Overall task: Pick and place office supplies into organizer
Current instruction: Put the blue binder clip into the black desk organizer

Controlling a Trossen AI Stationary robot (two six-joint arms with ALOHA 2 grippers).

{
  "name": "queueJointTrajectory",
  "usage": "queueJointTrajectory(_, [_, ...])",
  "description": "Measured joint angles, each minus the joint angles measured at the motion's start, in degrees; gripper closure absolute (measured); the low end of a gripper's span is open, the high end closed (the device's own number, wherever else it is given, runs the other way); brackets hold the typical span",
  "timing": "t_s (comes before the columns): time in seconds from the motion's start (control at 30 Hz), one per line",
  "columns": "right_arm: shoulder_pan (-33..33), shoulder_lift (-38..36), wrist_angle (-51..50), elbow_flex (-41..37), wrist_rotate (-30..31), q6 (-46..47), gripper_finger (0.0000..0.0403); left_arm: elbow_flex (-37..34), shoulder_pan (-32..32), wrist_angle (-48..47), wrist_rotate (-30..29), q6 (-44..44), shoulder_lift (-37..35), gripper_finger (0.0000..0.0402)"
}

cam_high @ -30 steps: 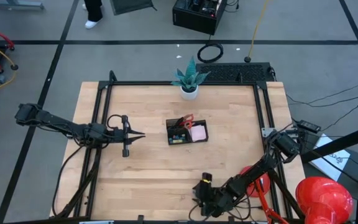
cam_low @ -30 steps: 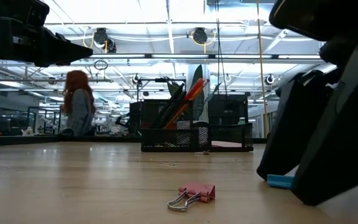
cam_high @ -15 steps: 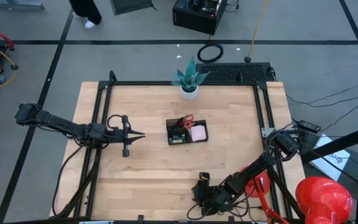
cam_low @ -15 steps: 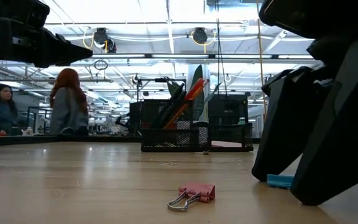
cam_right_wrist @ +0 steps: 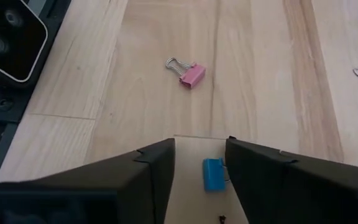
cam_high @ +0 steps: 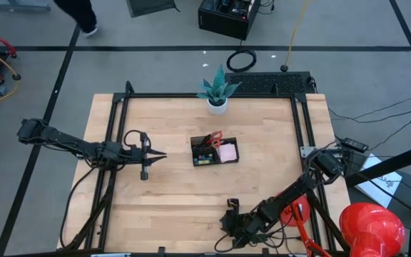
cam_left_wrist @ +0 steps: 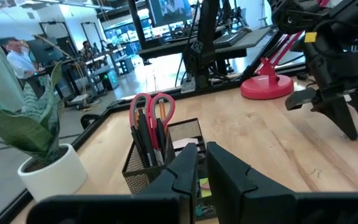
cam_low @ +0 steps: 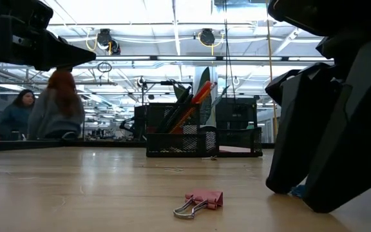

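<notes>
Down at the table's near edge the right gripper has its fingers spread either side of a small blue clip lying on the wood, a pink clip nearby, while the left gripper, fingers nearly together, hangs beside the black organizer.

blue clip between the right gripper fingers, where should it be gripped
Grip the blue clip across its flat body, coming straight down from above. It lies flat on the table, and the right gripper is open astride it already.
</notes>
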Motion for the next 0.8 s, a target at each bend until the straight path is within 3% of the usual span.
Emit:
queueJointTrajectory(0.37, [-1.4, -1.7, -0.1, -0.1, -1.0, -3.3, 0.0290, 0.0, 0.0, -0.1, 0.0, -1.7, 0.0, 0.0360])
queueJointTrajectory(0.63, [-3.9, -8.5, 1.3, -0.6, 1.8, -10.0, 0.0238, 0.0, 0.0, -0.4, 0.0, -1.5, 0.0, 0.0360])
queueJointTrajectory(0.8, [-4.6, -12.2, 1.8, -0.4, 4.8, -7.4, 0.0206, 0.0, 0.0, -1.1, 0.0, -1.5, 0.0, 0.0360])
